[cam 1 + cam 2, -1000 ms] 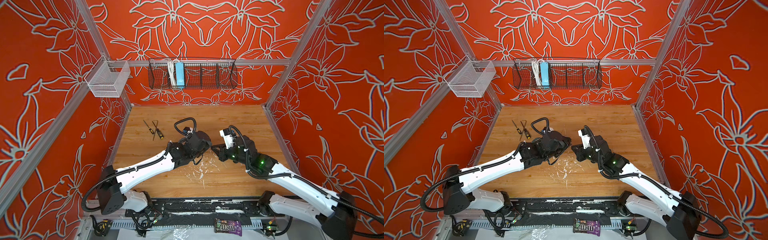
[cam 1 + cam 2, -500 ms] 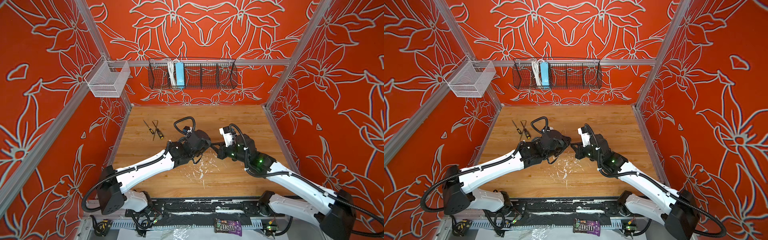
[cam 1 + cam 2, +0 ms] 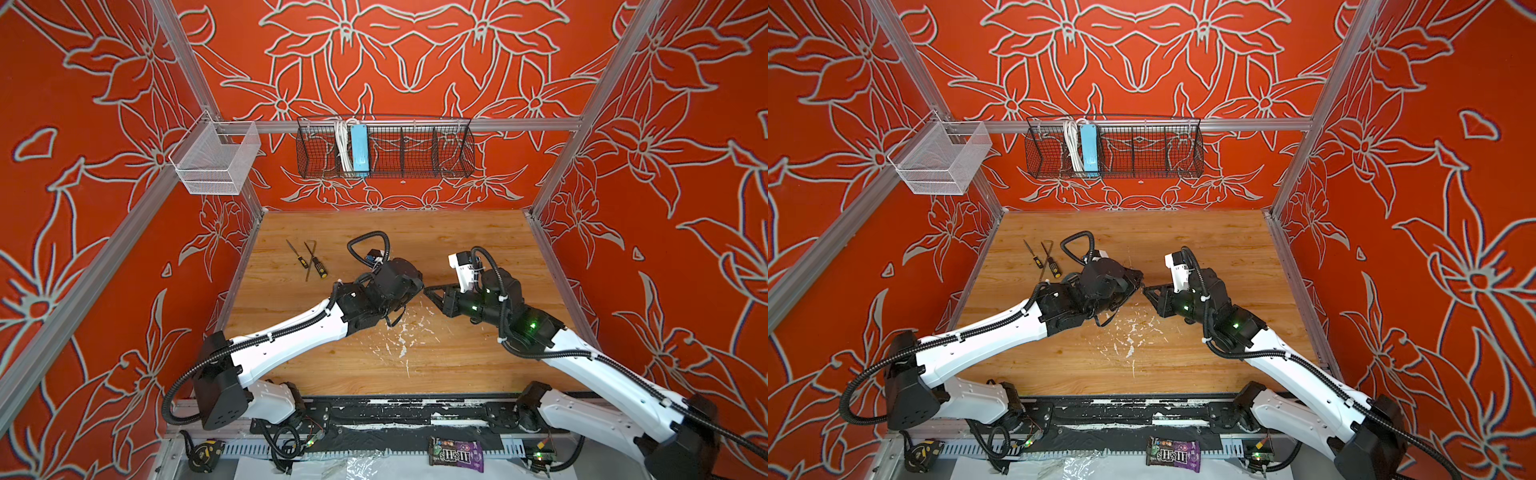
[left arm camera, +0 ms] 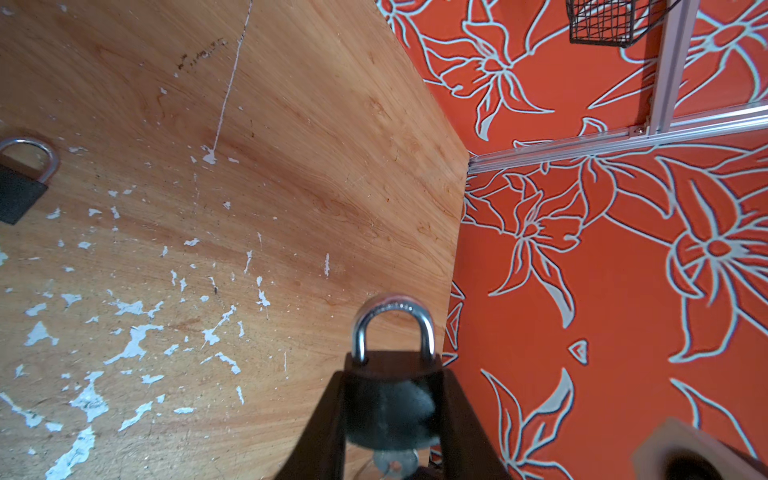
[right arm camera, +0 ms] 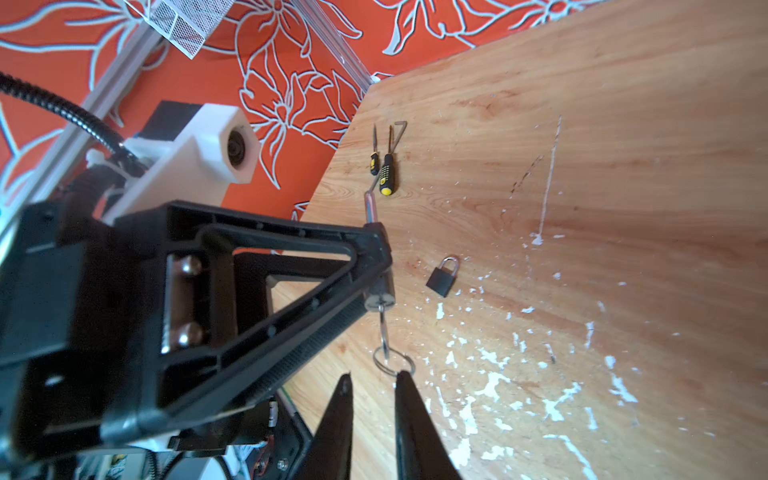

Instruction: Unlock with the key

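In the left wrist view the black padlock with a steel shackle [image 4: 388, 407] is blurred in the left gripper [image 4: 392, 376]. The silver key [image 4: 392, 462] beneath it and a second black padlock [image 4: 18, 195] are cut by the picture's edges. In both top views the held padlock is hidden.

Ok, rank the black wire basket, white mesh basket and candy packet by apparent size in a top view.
1. black wire basket
2. white mesh basket
3. candy packet
Camera distances differ, so true sizes may not follow.

The left arm [image 3: 286, 336] and right arm [image 3: 602, 378] share white shells, black joints and ribbed black cables, ending in the black, triangular-framed left hand [image 4: 392, 390] and right hand [image 5: 372, 376].
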`<state>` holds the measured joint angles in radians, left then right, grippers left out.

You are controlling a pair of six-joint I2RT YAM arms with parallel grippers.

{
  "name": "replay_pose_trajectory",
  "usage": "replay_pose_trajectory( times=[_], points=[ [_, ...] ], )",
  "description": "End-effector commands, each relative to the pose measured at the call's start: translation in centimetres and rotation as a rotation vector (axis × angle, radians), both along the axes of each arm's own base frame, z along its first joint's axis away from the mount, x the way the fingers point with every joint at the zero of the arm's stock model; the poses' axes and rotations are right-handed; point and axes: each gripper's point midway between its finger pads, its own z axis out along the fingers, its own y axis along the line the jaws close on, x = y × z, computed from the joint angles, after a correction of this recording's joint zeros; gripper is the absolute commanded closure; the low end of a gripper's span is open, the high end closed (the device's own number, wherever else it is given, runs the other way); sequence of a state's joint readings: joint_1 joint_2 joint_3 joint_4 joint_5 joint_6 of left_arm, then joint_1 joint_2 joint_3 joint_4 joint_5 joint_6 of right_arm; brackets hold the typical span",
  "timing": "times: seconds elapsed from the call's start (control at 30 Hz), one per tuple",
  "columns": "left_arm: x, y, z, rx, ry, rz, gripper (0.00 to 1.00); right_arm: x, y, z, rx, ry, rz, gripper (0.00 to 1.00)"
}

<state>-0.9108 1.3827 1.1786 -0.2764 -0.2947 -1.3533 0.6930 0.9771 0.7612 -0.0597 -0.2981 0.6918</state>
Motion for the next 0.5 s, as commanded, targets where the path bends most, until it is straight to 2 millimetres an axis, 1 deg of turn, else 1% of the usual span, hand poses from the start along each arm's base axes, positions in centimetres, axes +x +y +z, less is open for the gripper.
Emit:
replay_pose_trajectory(
  times=[0.0, 0.13, 0.3, 0.47],
  points=[
    [0.4, 0.2, 2.4, -0.041, -0.056, 0.015, 1.0, 0.7, 0.7, 1.7, 0.087, 0.029, -0.015, 0.78],
    [0.4, 0.1, 2.6, -0.044, -0.061, 0.009, 1.0, 1.2, 0.9, 1.5, 0.077, 0.027, -0.019, 0.78],
    [0.4, 0.0, 2.6, -0.043, -0.062, 0.006, 1.0, 1.8, 0.4, 1.9, 0.07, 0.002, -0.052, 0.78],
    [0.5, 0.0, 2.5, -0.034, -0.065, 0.006, 1.0, 2.0, 0.2, 1.7, 0.05, 0.0, -0.06, 0.78]
  ],
)
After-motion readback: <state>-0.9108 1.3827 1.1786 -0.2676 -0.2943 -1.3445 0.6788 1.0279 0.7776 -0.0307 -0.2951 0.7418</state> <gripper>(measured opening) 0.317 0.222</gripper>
